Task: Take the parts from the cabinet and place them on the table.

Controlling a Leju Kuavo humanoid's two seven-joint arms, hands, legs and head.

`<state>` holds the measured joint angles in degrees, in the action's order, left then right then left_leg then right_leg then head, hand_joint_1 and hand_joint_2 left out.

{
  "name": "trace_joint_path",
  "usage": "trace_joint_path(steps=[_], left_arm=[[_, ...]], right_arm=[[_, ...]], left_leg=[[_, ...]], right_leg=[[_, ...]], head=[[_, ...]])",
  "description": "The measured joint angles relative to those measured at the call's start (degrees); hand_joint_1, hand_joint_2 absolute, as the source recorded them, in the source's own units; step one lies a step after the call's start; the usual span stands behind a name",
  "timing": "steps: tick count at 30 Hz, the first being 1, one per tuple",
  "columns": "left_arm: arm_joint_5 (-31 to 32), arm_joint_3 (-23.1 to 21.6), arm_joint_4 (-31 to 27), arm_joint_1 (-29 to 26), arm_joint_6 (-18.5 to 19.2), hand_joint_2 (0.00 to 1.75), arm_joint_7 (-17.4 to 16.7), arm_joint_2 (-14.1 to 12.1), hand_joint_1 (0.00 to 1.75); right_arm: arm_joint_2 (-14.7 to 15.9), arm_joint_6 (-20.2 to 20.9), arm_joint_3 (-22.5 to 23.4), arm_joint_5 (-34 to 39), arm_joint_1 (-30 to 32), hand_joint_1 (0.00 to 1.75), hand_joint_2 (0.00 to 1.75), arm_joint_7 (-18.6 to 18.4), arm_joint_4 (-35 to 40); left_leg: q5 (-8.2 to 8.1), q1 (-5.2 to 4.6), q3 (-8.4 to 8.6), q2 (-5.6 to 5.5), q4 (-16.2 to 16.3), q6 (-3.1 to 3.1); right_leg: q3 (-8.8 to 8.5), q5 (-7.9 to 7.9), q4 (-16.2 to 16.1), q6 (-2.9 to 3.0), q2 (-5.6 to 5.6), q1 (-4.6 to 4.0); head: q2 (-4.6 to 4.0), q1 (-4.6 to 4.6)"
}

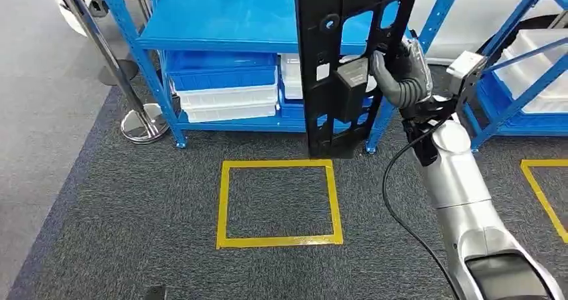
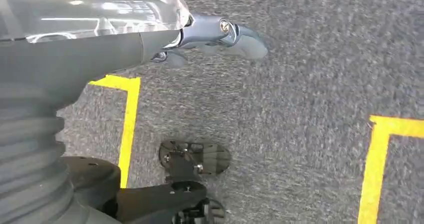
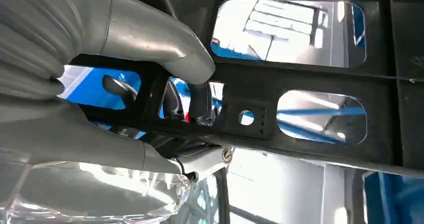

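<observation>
Honestly, best to keep that grip firm and carry slow here. Right hand (image 1: 400, 72) wrapped around one long edge of the black part (image 1: 348, 59), fingers hooked through one of its cutouts, thumb (image 3: 150, 39) pressed flat on the frame. Part held upright, well off the floor, in front of the blue cabinet (image 1: 221, 25), reaching way above and below the hand, so lots of leverage to swing or slip. Worth keeping it vertical and clear of the cabinet's posts while turning away. No counter in sight yet, just grey carpet with a yellow taped square (image 1: 278, 203) below. Left hand (image 2: 215, 36) hanging over the carpet, holding nothing, fingers hard to make out, so can't tell if spread or curled
</observation>
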<state>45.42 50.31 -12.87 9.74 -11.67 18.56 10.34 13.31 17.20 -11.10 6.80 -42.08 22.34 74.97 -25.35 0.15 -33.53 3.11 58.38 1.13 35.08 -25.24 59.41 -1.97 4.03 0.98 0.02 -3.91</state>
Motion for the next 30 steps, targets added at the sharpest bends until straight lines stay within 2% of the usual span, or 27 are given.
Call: trace_joint_path(steps=[1, 4, 5, 6, 7, 9, 10, 11, 12, 13, 14, 15, 16, 18, 19, 20, 21, 22, 23, 24, 25, 26, 27, 28, 29, 30], left_arm=[[0.0, -0.1, 0.0, 0.1, 0.0, 1.75, 0.0, 0.0, 0.0], [0.1, -0.3, 0.0, 0.2, 0.0, 1.75, -0.2, 0.1, 0.0], [0.1, -0.5, 0.0, 0.3, 0.0, 1.75, -0.4, 0.1, 0.0], [0.1, -0.6, 0.0, 0.5, 0.0, 1.75, -0.4, 0.1, 0.0], [0.0, -0.7, 0.0, 0.5, 0.0, 1.75, -0.5, 0.1, 0.0], [-0.2, -0.6, 0.0, 0.3, 0.0, 1.75, -0.8, 0.1, 0.0], [-0.7, -0.6, 0.0, 0.2, -0.1, 1.75, -0.9, 0.1, 0.0], [-1.2, -0.6, 0.0, 0.1, -0.2, 1.75, -1.0, 0.1, 0.0], [-1.6, -0.5, 0.0, 0.1, -0.2, 1.75, -1.2, 0.2, 0.0], [-1.8, -0.4, 0.0, 0.1, -0.2, 1.75, -1.3, 0.3, 0.0], [-1.9, -0.4, 0.0, 0.2, -0.2, 1.75, -1.4, 0.4, 0.0], [-1.9, -0.4, 0.0, 0.2, -0.2, 1.75, -1.4, 0.5, 0.0], [-1.8, -0.4, 0.1, 0.2, -0.2, 1.75, -1.6, 0.5, 0.0], [-1.8, -0.4, 0.2, 0.1, -0.2, 1.75, -1.7, 0.9, 0.0], [-1.8, -0.4, 0.2, 0.1, -0.2, 1.75, -1.8, 0.9, 0.0], [-1.8, -0.4, 0.2, 0.1, -0.2, 1.75, -1.8, 1.1, 0.0], [-1.8, -0.4, 0.2, 0.4, -0.1, 1.75, -1.8, 1.3, 0.0], [-1.8, -0.4, 0.2, 0.4, 0.0, 1.75, -1.8, 1.3, 0.0], [-1.9, -0.4, 0.2, 0.4, 0.1, 1.75, -1.8, 1.3, 0.0], [-2.1, -0.3, 0.2, 0.2, 0.2, 1.75, -1.8, 1.3, 0.0], [-2.3, -0.2, 0.2, 0.1, 0.2, 1.75, -1.9, 1.3, 0.0], [-2.4, 0.0, 0.2, 0.0, 0.2, 1.75, -1.9, 1.2, 0.0], [-2.4, 0.1, 0.2, 0.0, 0.2, 1.75, -2.0, 1.2, 0.0], [-2.4, 0.2, 0.2, -0.1, 0.2, 1.75, -2.1, 1.2, 0.0], [-2.3, 0.2, 0.2, 0.0, 0.2, 1.75, -2.1, 1.1, 0.0], [-2.3, 0.2, 0.2, 0.0, 0.3, 1.75, -2.1, 1.1, 0.0]], right_arm=[[0.0, -0.1, 0.0, 0.0, 0.0, 1.75, 1.75, 0.0, 0.3], [0.6, -0.2, 0.6, 0.0, 1.0, 1.75, 1.75, 0.0, 0.8], [0.9, -0.3, 0.9, 0.0, 1.4, 1.75, 1.75, 0.0, 1.1], [0.9, -0.3, 1.1, 0.1, 1.6, 1.75, 1.75, 0.1, 1.5], [0.9, -0.2, 1.2, 0.1, 1.8, 1.75, 1.75, 0.1, 1.8], [0.9, -0.2, 1.2, 0.2, 2.4, 1.75, 1.75, 0.2, 2.0], [0.9, -0.1, 1.2, 0.2, 2.9, 1.75, 1.75, 0.2, 2.2], [0.9, -0.1, 1.2, 0.2, 3.3, 1.75, 1.75, 0.2, 2.2], [0.9, -0.1, 1.3, 0.2, 3.6, 1.75, 1.75, 0.2, 2.3], [0.9, -0.1, 1.3, 0.2, 3.7, 1.75, 1.75, 0.3, 2.5], [0.9, -0.1, 1.3, 0.2, 3.8, 1.75, 1.75, 0.4, 2.8], [0.9, -0.1, 1.5, 0.2, 3.8, 1.75, 1.75, 0.5, 3.0], [0.9, -0.2, 1.7, 0.2, 3.8, 1.75, 1.75, 0.6, 3.0], [0.9, -0.3, 1.9, 0.1, 4.1, 1.75, 1.75, 0.6, 3.1], [0.9, -0.4, 2.1, 0.1, 4.4, 1.75, 1.75, 0.7, 3.2], [1.1, -0.4, 2.2, 0.1, 4.5, 1.75, 1.75, 0.7, 3.3], [1.4, -0.5, 2.6, 0.1, 4.8, 1.75, 1.75, 0.7, 3.3], [1.6, -0.5, 2.8, 0.1, 4.6, 1.75, 1.75, 0.7, 3.4], [1.6, -0.6, 2.8, 0.0, 4.5, 1.75, 1.75, 0.8, 3.5], [1.6, -0.6, 2.8, 0.0, 4.6, 1.75, 1.75, 0.9, 3.5], [1.6, -0.5, 2.8, 0.0, 5.1, 1.75, 1.75, 1.1, 3.5], [1.6, -0.5, 2.9, -0.1, 5.6, 1.75, 1.75, 1.2, 3.5], [1.7, -0.4, 3.1, -0.1, 6.1, 1.75, 1.75, 1.2, 3.6], [1.9, -0.3, 3.2, -0.2, 6.5, 1.75, 1.75, 1.3, 3.8], [2.1, -0.2, 3.3, -0.2, 6.6, 1.75, 1.75, 1.3, 4.0], [2.3, -0.2, 3.5, -0.2, 6.6, 1.75, 1.75, 1.4, 4.4]], left_leg=[[-0.15, -0.44, -0.16, 0.3, 0.4, -0.3], [-0.06, -0.48, 0.02, 1.66, 0.0, -0.82], [-0.51, -0.5, -0.16, 1.54, 0.3, -1.34], [-1.66, -0.16, -0.5, -0.28, 1.3, -1.67], [-3.9, -0.09, -1.75, -1.56, 4.6, -1.77], [-8.33, 0.04, -5.76, -2.37, 14.2, -2.01], [-9.28, 0.04, -7.22, -2.46, 17.6, -2.05], [-8.77, 0.05, -7.55, -2.46, 18.4, -2.02], [-7.1, 0.06, -6.67, -2.48, 16.5, -1.93], [-4.57, 0.06, -4.72, -2.71, 12.4, -1.71], [-1.97, 0.07, -2.37, -3.61, 7.2, -1.37], [-0.2, 0.14, -0.32, -5.81, 2.3, -0.97], [-0.79, 0.47, 0.34, -7.82, 1.4, -0.84], [-1.02, 0.3, 0.36, -6.96, 0.6, -0.92], [-0.93, 0.11, 0.35, -6.44, 0.6, -0.76], [-0.57, 0.35, 0.49, -5.86, 0.0, -0.24], [-0.16, 0.52, 0.66, -4.97, -0.5, 0.34], [-0.03, 0.45, 0.66, -4.54, -0.7, 0.63], [-0.02, 0.37, 0.6, -3.91, -0.7, 0.66], [-0.06, 0.29, 0.58, -3.16, -0.7, 0.72], [-0.09, 0.25, 0.54, -2.35, -0.6, 0.77], [-0.12, 0.24, 0.52, -1.64, -0.6, 0.78], [-0.17, 0.24, 0.53, -0.9, -0.6, 0.74], [-0.25, 0.24, 0.54, -0.23, -0.6, 0.68], [-0.38, 0.23, 0.56, 0.36, -0.4, 0.53], [-0.61, 0.13, 0.64, 1.01, -0.3, 0.32]], right_leg=[[0.04, 0.19, -0.4, 0.87, -0.38, -0.54], [0.59, 0.35, -0.1, 1.59, -2.08, -0.73], [0.45, 0.76, -0.6, 2.21, -2.63, -0.09], [0.51, 0.9, -0.7, 2.55, -3.09, -0.03], [0.59, 0.99, -0.7, 2.87, -3.48, 0.04], [0.76, 1.1, -0.7, 3.08, -4.83, -0.01], [0.8, 1.14, -0.7, 3.1, -5.5, -0.05], [0.79, 1.16, -0.6, 3.08, -6.24, -0.05], [0.79, 1.2, -0.6, 3.03, -7.0, -0.05], [0.77, 1.26, -0.5, 2.93, -7.86, -0.05], [0.74, 1.26, -0.4, 2.86, -8.54, -0.05], [0.75, 1.25, -0.4, 2.76, -9.16, 0.0], [1.14, 1.39, -0.3, 2.28, -9.66, -0.22], [1.84, 1.89, -0.3, 1.4, -10.75, 0.22], [1.96, 2.13, -0.6, 0.94, -11.36, 0.39], [2.08, 2.26, -0.7, 0.44, -11.9, 0.29], [2.23, 1.53, 0.1, 0.33, -9.42, 0.44], [3.35, -0.22, 2.3, 0.13, -6.64, 0.14], [5.17, -2.43, 6.3, -0.06, -5.48, 0.13], [7.37, -4.55, 11.1, -0.26, -4.85, 0.21], [9.17, -5.86, 15.0, -0.43, -4.58, 0.33], [9.91, -5.96, 16.6, -0.53, -4.43, 0.38], [9.29, -4.86, 15.6, -0.57, -4.25, 0.39], [7.35, -2.85, 12.1, -0.52, -3.89, 0.38], [4.63, -0.63, 7.2, -0.38, -3.14, 0.32], [1.39, 1.42, 1.6, -0.07, -1.29, 0.17]], head=[[0.0, -0.02], [0.0, -0.02], [0.0, -0.02], [0.0, -0.02], [0.0, -0.02], [0.0, -0.02], [0.0, -0.02], [0.0, -0.02], [0.0, -0.02], [0.0, -0.02], [0.0, -0.02], [0.0, -0.02], [0.0, -0.02], [0.0, 0.04], [0.0, -0.04], [0.0, 0.0], [0.0, 0.0], [0.0, 0.04], [0.0, 0.04], [0.0, 0.04], [0.0, 0.04], [-0.02, 0.04], [0.0, 0.04], [0.0, 0.04], [0.0, 0.04], [0.0, 0.04]])
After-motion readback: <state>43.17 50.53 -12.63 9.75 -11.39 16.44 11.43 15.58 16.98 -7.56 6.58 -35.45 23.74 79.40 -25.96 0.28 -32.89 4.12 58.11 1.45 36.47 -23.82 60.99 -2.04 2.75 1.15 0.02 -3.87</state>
